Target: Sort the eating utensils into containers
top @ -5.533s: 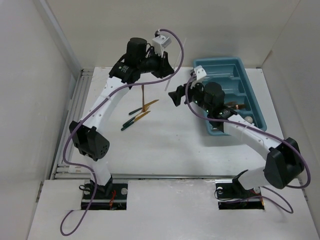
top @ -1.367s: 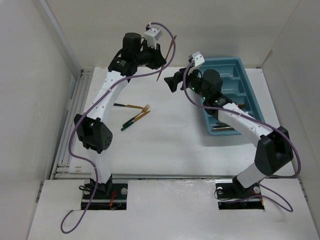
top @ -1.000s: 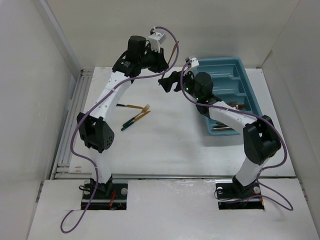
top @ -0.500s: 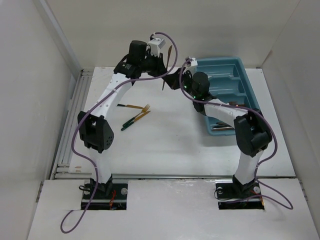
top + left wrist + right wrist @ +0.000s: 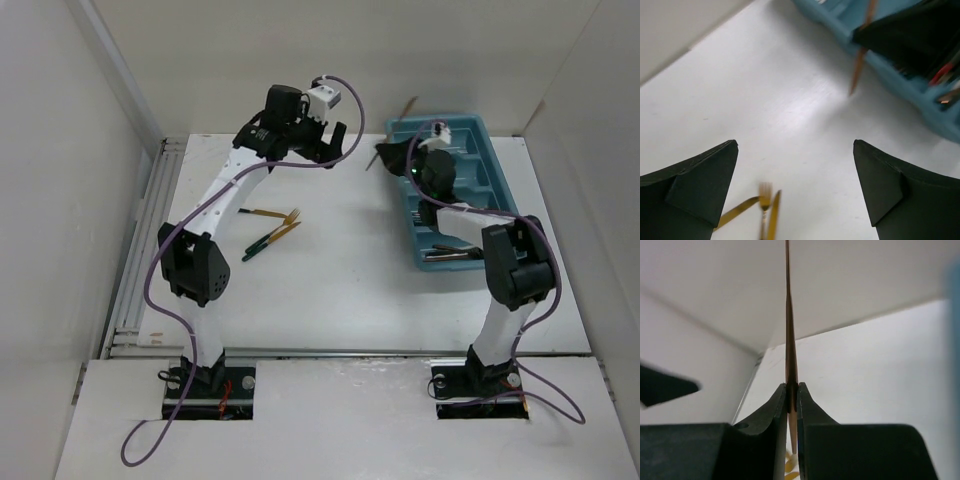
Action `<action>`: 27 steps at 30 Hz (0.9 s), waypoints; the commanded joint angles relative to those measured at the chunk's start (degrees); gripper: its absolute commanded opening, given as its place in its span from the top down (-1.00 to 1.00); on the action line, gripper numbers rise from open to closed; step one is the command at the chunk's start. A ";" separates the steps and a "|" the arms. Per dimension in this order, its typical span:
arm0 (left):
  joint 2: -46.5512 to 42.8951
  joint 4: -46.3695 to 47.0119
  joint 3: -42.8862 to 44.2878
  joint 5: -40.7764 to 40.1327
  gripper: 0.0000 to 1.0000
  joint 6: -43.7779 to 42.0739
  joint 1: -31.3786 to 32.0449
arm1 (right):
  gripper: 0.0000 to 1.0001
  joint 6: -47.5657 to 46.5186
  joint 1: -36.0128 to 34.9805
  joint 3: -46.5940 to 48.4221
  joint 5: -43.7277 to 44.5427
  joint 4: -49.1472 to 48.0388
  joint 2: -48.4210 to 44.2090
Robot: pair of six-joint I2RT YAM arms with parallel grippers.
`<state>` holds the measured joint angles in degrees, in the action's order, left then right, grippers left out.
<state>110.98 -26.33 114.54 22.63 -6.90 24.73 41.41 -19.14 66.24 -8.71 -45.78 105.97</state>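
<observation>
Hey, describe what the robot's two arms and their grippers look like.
The left arm and right arm have white tubular links joined by bulky black joints. A purple cable loops loosely along each. A small white camera block sits at each wrist. The left gripper and right gripper have plain black wedge-shaped fingers.

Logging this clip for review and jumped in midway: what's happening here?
The right gripper is shut on a slim copper utensil, holding it raised near the far left corner of the teal tray. The left gripper hangs open and empty above the table. A gold fork and green-handled utensils lie on the table, not yet sorted. A few pieces are already in the tray.
</observation>
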 commanded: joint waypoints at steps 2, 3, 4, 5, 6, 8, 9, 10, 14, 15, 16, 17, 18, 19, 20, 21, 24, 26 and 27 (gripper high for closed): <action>-0.94 0.83 2.62 -21.15 -1.00 -12.25 -0.47 | 1.00 12.90 7.08 -3.75 12.19 -0.12 -3.93; -0.94 2.32 1.57 -25.05 -1.00 -12.26 -1.17 | 1.00 13.95 8.66 -4.36 13.79 3.73 -3.93; -0.94 5.38 0.43 -29.10 -1.00 -11.13 -1.79 | 1.00 14.75 9.20 -4.36 15.11 4.99 -3.93; -0.94 6.97 -0.19 -32.88 -1.00 -10.08 -1.79 | 1.00 16.23 9.20 -4.36 16.26 5.87 -3.24; -0.94 7.51 -0.20 -36.22 -1.00 -10.07 -2.49 | 1.00 17.38 10.16 -4.36 17.57 6.57 -2.62; -0.32 6.99 -0.89 -34.51 -1.00 -10.07 -3.28 | 1.00 21.76 11.05 -3.84 18.28 7.11 -0.25; -0.32 6.03 -1.42 -31.10 -1.00 -11.37 -3.89 | 1.00 23.09 11.83 -3.84 18.29 7.63 0.72; -0.32 5.07 -2.04 -28.72 -0.87 -13.39 -3.90 | 1.00 24.15 12.54 -3.31 18.29 7.63 1.42; -0.32 1.81 -8.27 -26.32 -0.67 -25.96 -4.60 | 0.50 25.56 13.07 -1.99 18.82 9.20 3.54; -0.85 0.67 -10.72 -26.32 -0.67 -27.89 -5.65 | 0.37 25.56 13.07 -1.38 18.82 9.74 3.54; -0.85 0.66 -11.79 -25.80 -0.63 -29.56 -6.27 | 0.05 25.56 13.07 -1.37 18.82 10.27 3.54; -0.85 -0.03 -12.58 -25.80 -0.63 -31.58 -6.88 | -0.09 25.56 13.07 -1.37 18.82 11.05 3.54; -0.85 -0.65 -13.72 -25.80 -0.63 -32.12 -8.02 | -0.18 25.56 13.07 -0.85 18.82 11.06 3.54; -0.85 -0.66 -13.73 -25.80 -0.63 -32.13 -8.03 | -0.27 23.56 13.07 -0.85 18.82 11.06 3.54; -0.85 -0.66 -13.73 -26.32 -0.63 -32.13 -8.73 | -0.30 21.89 13.07 -0.32 18.03 11.06 2.93; -0.33 -1.44 -13.73 -26.32 -0.61 -31.00 -8.73 | -0.30 19.44 13.07 0.81 17.07 11.06 2.23; 0.20 -2.15 -13.20 -24.93 -0.61 -28.97 -9.35 | -0.40 11.15 13.07 2.23 16.69 16.21 0.12; 0.20 -2.77 -13.20 -24.39 -0.61 -27.65 -9.35 | -0.40 10.63 13.07 -0.22 18.55 16.25 -2.78; 0.20 -2.77 -13.20 -23.43 -0.61 -26.78 -9.35 | -0.40 9.32 13.68 -0.84 18.55 16.25 -3.57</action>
<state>112.49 -28.36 100.20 -3.14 -35.05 14.96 56.12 -6.35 65.23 8.36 -29.71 107.74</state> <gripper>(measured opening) 0.807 0.700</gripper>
